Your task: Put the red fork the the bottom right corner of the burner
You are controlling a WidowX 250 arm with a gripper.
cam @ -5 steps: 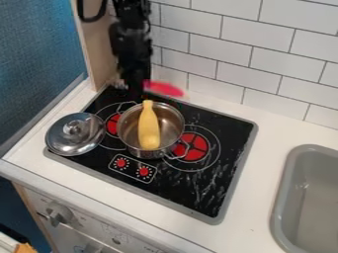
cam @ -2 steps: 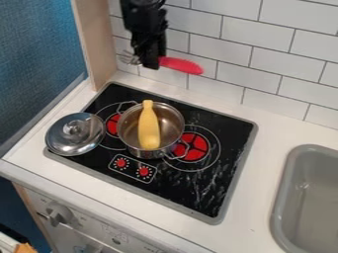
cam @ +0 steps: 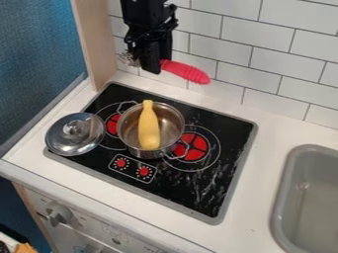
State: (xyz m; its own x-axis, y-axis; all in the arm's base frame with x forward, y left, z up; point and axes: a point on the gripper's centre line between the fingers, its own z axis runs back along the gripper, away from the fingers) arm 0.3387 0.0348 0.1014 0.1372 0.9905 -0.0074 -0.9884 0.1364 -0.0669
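Its fingers closed on the red fork (cam: 188, 72) near the neck, your gripper (cam: 151, 70) hangs in front of the tiled wall (cam: 264, 59), above the far edge of the black burner (cam: 228, 173). The metal tines (cam: 128, 60) poke out to the left of the fingers; the ridged handle slants down to their right. The step in hand, by all appearances, is the carry.

Your target, the burner's bottom right corner, lies well below the fingers and to their right, on the side toward the camera. Between the two, just below the fingers, sits the steel pot (cam: 173, 118) with a yellow toy (cam: 149, 131) standing up past its rim, so keep your height and swing out to the right before coming down. Allow for the handle: it juts ahead on that side and should arrive first. The lid (cam: 74, 141), below and left of the fingers, is off your path.

Over the corner, lower gently and aim to leave the whole fork inside the grey border, tines included. Let the handle meet the surface before you part the fingers, since a fork dropped from height may well skid onto the counter (cam: 261, 163).
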